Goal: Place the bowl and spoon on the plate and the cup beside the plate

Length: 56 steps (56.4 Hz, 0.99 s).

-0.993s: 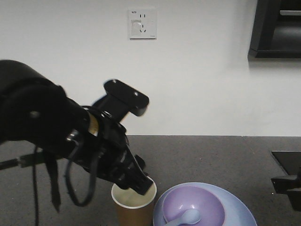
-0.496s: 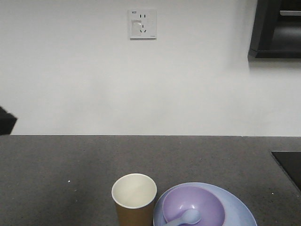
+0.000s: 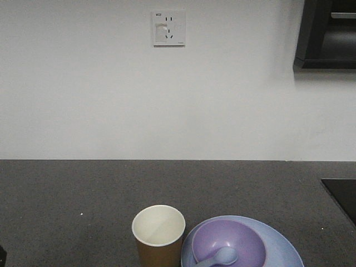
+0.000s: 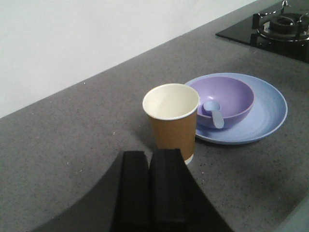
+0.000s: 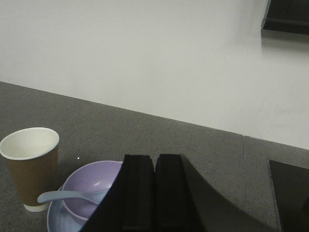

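The pale blue plate (image 3: pixel 281 245) (image 4: pixel 268 104) (image 5: pixel 55 217) lies on the dark counter with the lavender bowl (image 3: pixel 228 240) (image 4: pixel 231 96) (image 5: pixel 89 183) on it. The pale blue spoon (image 3: pixel 219 257) (image 4: pixel 214 113) (image 5: pixel 63 196) rests in the bowl, its handle over the rim. The brown paper cup (image 3: pixel 158 233) (image 4: pixel 172 121) (image 5: pixel 30 164) stands upright just left of the plate, empty. My left gripper (image 4: pixel 148 153) is shut and empty, hanging short of the cup. My right gripper (image 5: pixel 154 157) is shut and empty, short of the plate, off to its right. Only the tip of my left gripper shows in the front view, at the lower left edge.
A black gas hob (image 4: pixel 270 26) (image 3: pixel 342 194) sits at the counter's right end. A white wall with a socket (image 3: pixel 168 28) rises behind the counter. A dark cabinet (image 3: pixel 328 33) hangs at the upper right.
Earlier my left arm reached over the cup with its fingers at the rim. It has since pulled back almost out of the front view, leaving the cup standing.
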### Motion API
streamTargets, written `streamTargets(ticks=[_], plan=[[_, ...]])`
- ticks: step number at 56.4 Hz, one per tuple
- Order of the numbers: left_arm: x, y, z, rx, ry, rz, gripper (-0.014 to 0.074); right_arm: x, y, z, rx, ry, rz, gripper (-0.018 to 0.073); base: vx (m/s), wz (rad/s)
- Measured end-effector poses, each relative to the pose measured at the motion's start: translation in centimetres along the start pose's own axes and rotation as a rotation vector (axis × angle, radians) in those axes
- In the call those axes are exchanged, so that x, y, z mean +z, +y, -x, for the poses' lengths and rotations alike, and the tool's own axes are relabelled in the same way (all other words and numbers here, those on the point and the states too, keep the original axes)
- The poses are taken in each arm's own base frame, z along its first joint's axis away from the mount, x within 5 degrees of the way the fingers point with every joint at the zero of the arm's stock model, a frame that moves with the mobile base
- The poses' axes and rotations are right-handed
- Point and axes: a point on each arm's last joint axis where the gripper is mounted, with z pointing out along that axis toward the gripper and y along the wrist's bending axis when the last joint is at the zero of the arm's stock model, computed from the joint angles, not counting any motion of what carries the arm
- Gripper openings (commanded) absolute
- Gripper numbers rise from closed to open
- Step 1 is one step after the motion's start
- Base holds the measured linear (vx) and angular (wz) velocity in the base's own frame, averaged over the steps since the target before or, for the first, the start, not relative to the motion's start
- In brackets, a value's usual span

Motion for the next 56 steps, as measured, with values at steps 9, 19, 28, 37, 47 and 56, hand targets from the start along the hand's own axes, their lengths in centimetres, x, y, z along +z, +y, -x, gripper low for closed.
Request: streamTargets(ticks=[9,19,28,37,47,56], plan=[[0.4,-0.1,-0.8,0.001,0.027,-0.003,-0.0006,0.0,0.1,-0.4,0.000,0.029,0.005,-0.0012,0.00,0.00],[0.5,-0.1,-0.8,0.000,0.028,-0.003,-0.0006,0.0,0.1,-0.5,-0.001,0.038,0.006,-0.0012,0.00,0.00],[0.5,-0.1,-0.8,0.004,0.015,0.001,-0.0004,0.0,0.1,-0.5,-0.001,0.039,0.006,-0.0012,0.00,0.00],[1.1,0.8,-0.6,-0.013,-0.137,0.078,-0.0003,0.0,0.1,-0.5,-0.001,0.039,0.006,-0.0012,0.00,0.00],[0.9,2.7,-3.7,-0.116,-0.277,0.260,-0.0003,0.0,0.1,-0.5,-0.001,0.039,0.006,-0.0012,0.00,0.00],[-0.3,2.7,-9.2,-0.186,-0.309,0.396,-0.0003,0.0,0.1,-0.5,-0.001,0.039,0.006,-0.0012,0.00,0.00]])
